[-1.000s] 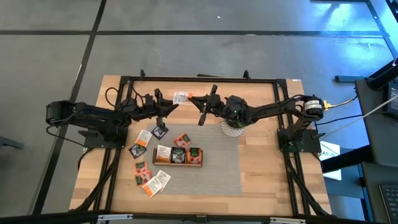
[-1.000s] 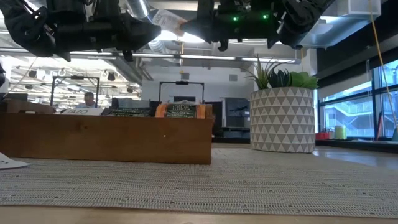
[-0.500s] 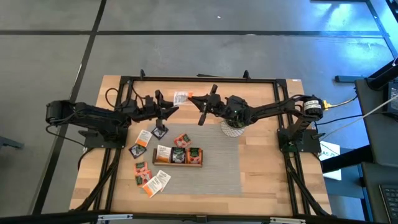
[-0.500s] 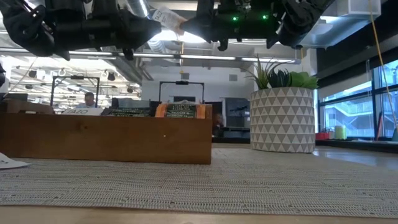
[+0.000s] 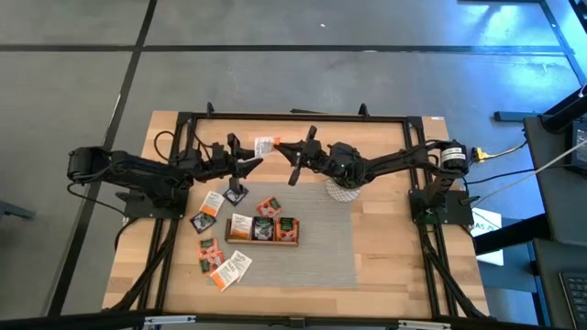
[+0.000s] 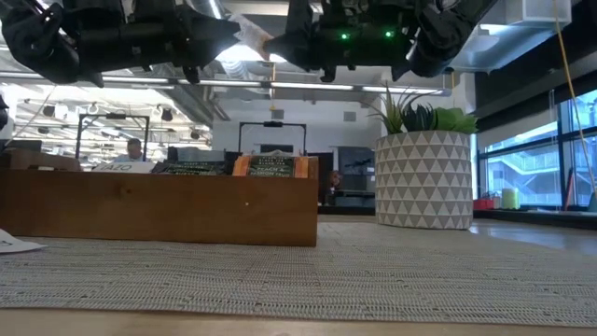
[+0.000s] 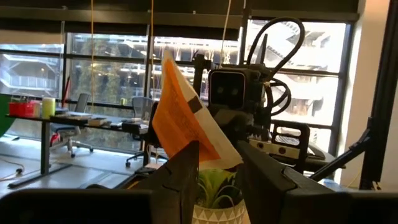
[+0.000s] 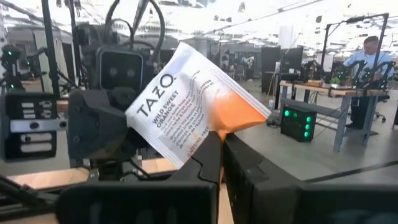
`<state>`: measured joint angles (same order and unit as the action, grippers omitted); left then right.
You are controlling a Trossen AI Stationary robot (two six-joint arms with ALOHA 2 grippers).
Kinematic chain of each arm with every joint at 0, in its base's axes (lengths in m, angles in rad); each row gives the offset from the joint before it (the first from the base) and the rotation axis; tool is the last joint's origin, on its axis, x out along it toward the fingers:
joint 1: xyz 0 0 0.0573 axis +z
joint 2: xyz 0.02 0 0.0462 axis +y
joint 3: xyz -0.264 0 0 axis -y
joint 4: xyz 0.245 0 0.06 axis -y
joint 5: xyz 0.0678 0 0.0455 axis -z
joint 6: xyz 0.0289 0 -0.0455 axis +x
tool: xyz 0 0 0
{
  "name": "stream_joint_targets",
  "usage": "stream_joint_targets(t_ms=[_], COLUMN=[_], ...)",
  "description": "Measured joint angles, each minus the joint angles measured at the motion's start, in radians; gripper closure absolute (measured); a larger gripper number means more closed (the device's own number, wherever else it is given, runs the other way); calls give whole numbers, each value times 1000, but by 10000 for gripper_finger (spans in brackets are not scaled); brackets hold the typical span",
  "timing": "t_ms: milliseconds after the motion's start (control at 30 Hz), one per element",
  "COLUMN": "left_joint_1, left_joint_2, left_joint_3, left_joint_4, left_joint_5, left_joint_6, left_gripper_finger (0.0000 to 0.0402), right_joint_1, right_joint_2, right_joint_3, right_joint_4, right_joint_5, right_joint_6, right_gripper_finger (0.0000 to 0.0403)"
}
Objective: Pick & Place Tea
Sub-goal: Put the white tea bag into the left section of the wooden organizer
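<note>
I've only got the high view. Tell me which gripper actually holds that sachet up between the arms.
Observer: The right gripper is pinched shut on the sachet, at its orange corner.
Operator: Now check the left one.
Observer: On the left gripper, the fingers stand apart on either side of the sachet, with a gap showing.
Operator: Read me the label.
Observer: It says Tazo, Wild Sweet Orange.
</note>
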<state>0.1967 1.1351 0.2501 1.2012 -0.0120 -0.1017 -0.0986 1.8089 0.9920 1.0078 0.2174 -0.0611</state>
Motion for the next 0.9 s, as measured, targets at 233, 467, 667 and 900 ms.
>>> stream_joint_targets(t_ms=[233,467,667,900], left_joint_1=[0,0,0,0], left_joint_2=[0,0,0,0], left_joint_3=[0,0,0,0], left_joint_4=[-8,-30,-36,-58], left_joint_5=[-49,-74,-75,-69], left_joint_6=[-8,8,11,35], left_gripper_finger=[299,326,363,397], right_joint_1=[6,18,18,17], right_joint_2=[1,1,1,-1], right_joint_3=[5,5,5,5], right_joint_4=[-2,-37,-46,-107], right_joint_5=[0,2,1,-52], right_joint_6=[-19,-42,-51,-114], right_gripper_finger=[389,389,389,356])
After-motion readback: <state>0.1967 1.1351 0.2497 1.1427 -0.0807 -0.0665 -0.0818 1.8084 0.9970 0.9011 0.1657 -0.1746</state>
